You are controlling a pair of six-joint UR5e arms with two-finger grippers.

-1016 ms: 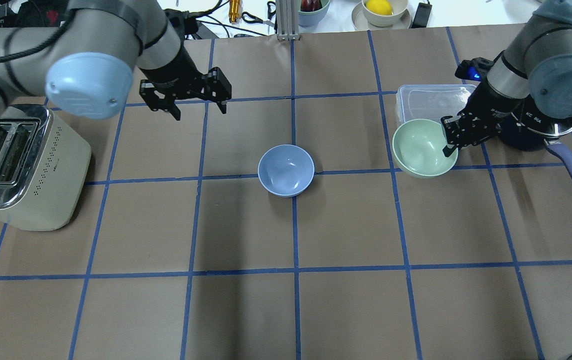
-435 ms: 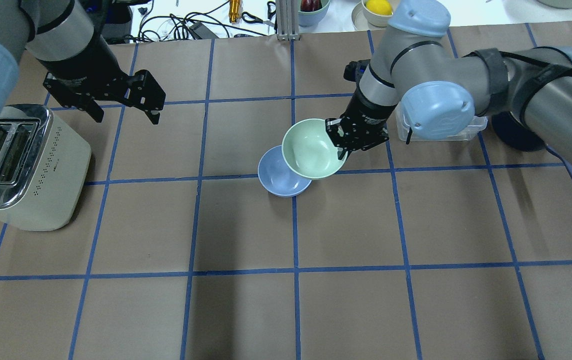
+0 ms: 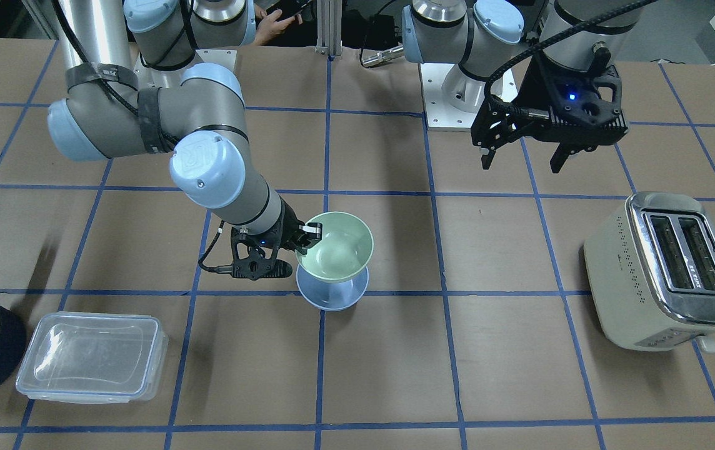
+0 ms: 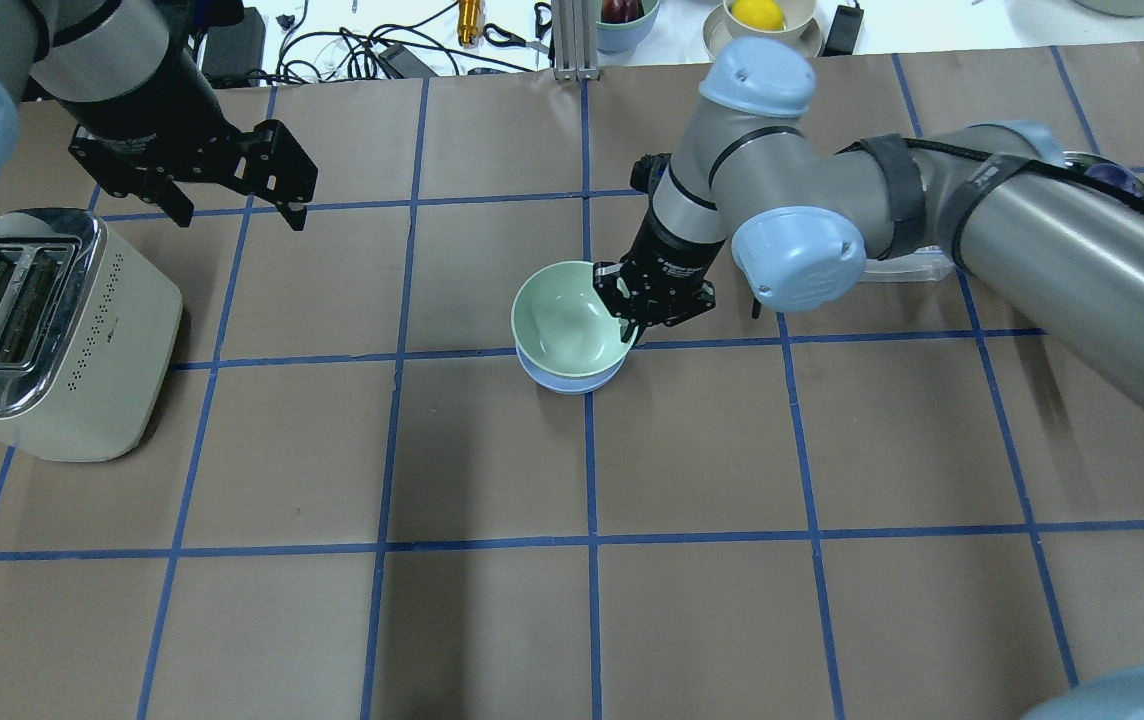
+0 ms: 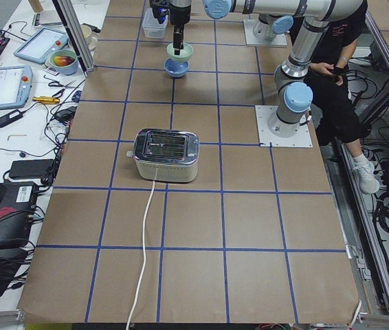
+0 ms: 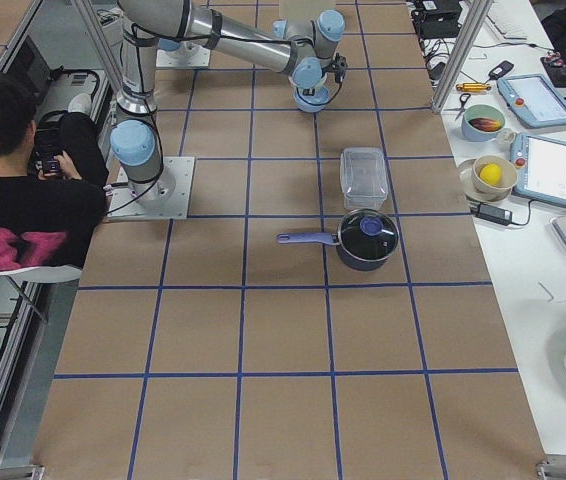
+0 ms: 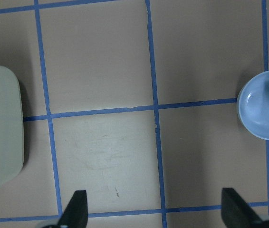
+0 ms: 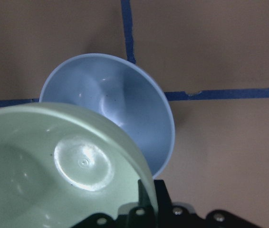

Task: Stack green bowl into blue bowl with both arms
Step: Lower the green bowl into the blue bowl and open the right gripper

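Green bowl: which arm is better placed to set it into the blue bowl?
Right. The right gripper has its jaws shut on the rim of the green bowl, over the blue bowl; the left gripper hangs open by the toaster, away from both.

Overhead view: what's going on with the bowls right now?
The right gripper has the green bowl pinched by its rim and holds it just over the blue bowl. The green bowl is lifted and slightly off-centre, not yet nested. The blue bowl sits on the table near the middle. The left gripper hangs open and empty above the table, beyond the toaster, away from both bowls.
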